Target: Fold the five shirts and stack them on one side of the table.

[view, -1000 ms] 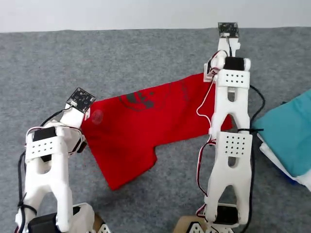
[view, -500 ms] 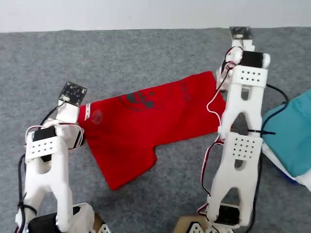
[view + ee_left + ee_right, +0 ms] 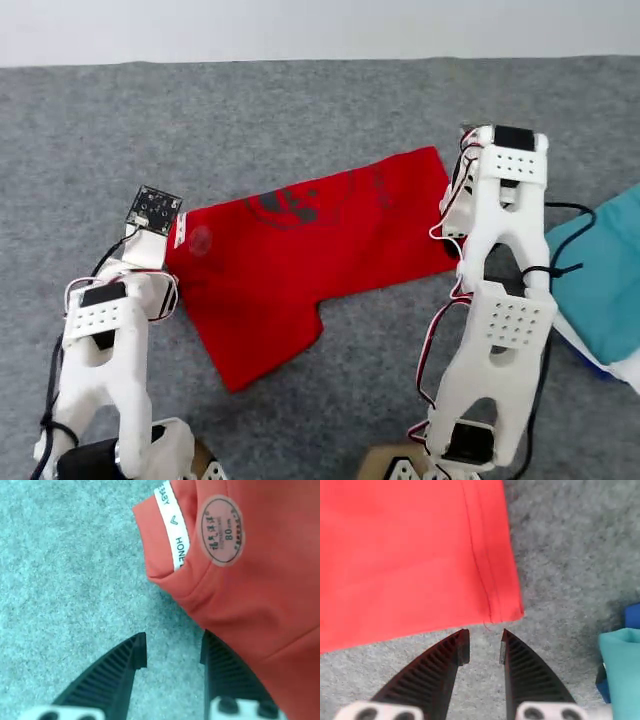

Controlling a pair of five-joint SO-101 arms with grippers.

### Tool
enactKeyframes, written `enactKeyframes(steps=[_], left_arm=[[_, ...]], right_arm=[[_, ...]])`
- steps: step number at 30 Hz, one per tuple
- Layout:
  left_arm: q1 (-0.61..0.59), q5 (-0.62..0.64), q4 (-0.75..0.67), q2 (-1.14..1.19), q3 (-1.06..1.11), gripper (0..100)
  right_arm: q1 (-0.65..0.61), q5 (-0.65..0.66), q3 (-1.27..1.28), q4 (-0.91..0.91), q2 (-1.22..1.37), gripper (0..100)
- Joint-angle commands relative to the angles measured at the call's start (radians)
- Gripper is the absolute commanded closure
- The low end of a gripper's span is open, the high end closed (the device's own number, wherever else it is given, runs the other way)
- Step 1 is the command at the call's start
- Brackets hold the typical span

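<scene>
With the red shirt point(image 3: 300, 250) lying flat between both arms, the left gripper point(image 3: 172, 645), half open and empty beside its collar, and the right gripper point(image 3: 484, 642), slightly open and empty at its hem corner, should pinch both edges together evenly.

Matt red cloth shirt point(image 3: 300, 250) on rough grey felt-like table cover point(image 3: 250, 110).
Ribbed black plastic fingers point(image 3: 120, 667); smooth white plastic arms point(image 3: 505, 325); woven white label point(image 3: 171, 527).

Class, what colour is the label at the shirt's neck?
White with dark print; the label shows best in the left wrist view.
</scene>
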Motion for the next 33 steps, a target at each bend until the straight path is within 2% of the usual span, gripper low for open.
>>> enactKeyframes(steps=[1, 6, 12, 14, 23, 33], left_arm=[[0.003, 0.003, -0.029, -0.025, -0.007, 82], [0.003, 0.002, -0.029, -0.025, -0.007, 82], [0.003, 0.002, -0.029, -0.025, -0.004, 82], [0.003, 0.002, -0.029, -0.025, -0.002, 82], [0.003, 0.002, -0.029, -0.023, -0.001, 82], [0.005, 0.002, -0.029, -0.023, 0.001, 82]], right_arm=[[0.004, 0.003, -0.006, 0.024, -0.028, 89.0], [0.019, 0.006, -0.006, 0.021, -0.025, 88.4], [0.028, 0.028, -0.006, 0.013, -0.065, 75.3], [0.025, 0.054, -0.006, 0.002, -0.045, 74.9], [0.030, 0.058, -0.006, -0.087, 0.076, 80.1], [0.027, 0.054, -0.008, -0.087, 0.042, 98.5]])
